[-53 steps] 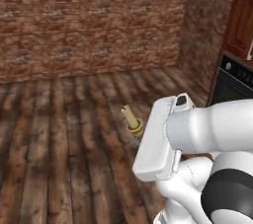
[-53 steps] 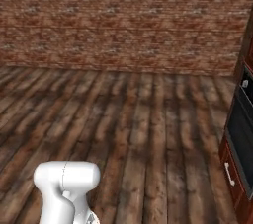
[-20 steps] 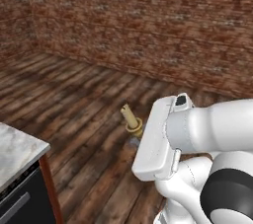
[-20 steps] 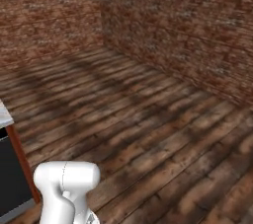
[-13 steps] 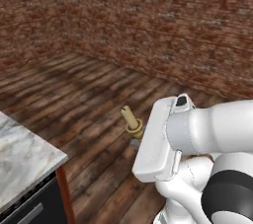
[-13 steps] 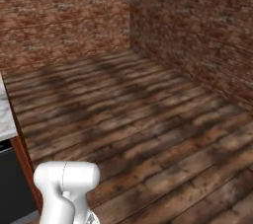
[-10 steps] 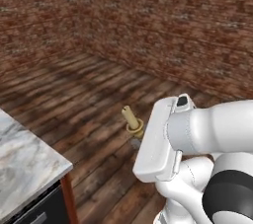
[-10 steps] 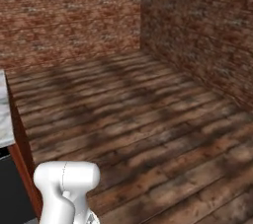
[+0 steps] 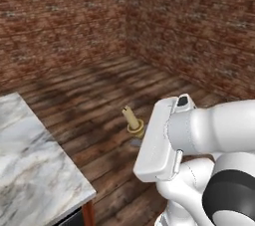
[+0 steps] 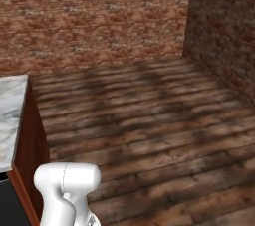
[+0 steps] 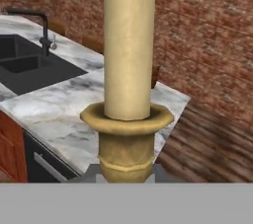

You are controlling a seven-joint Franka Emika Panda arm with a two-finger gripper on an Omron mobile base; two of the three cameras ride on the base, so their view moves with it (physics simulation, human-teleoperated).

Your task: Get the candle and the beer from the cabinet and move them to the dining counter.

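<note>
Clamped on the candle (image 11: pixel 127 70) low at its brass stem, fingers drawn close together under the drip cup, tips hidden at the bottom of the hand view. Candle upright between them, long axis running 6 to 12 o'clock, cream taper rising straight from the grip. In the left base view, candle (image 9: pixel 132 120) poking out at about 10 o'clock from the arm's white wrist, carried in the air above the plank floor. Dining counter (image 11: pixel 74 104) beyond the candle from 8 to 3 o'clock in the hand view, black sink (image 11: pixel 29 67) and faucet (image 11: pixel 42 28) at 9 to 10 o'clock; marble corner (image 9: pixel 35 170) at 8 o'clock in the left base view, well apart from the candle. Coming move likely turns on that gap: candle to travel toward 8 o'clock, over the marble edge, axis kept vertical, then down onto the top. Beer likely left to fetch.
</note>
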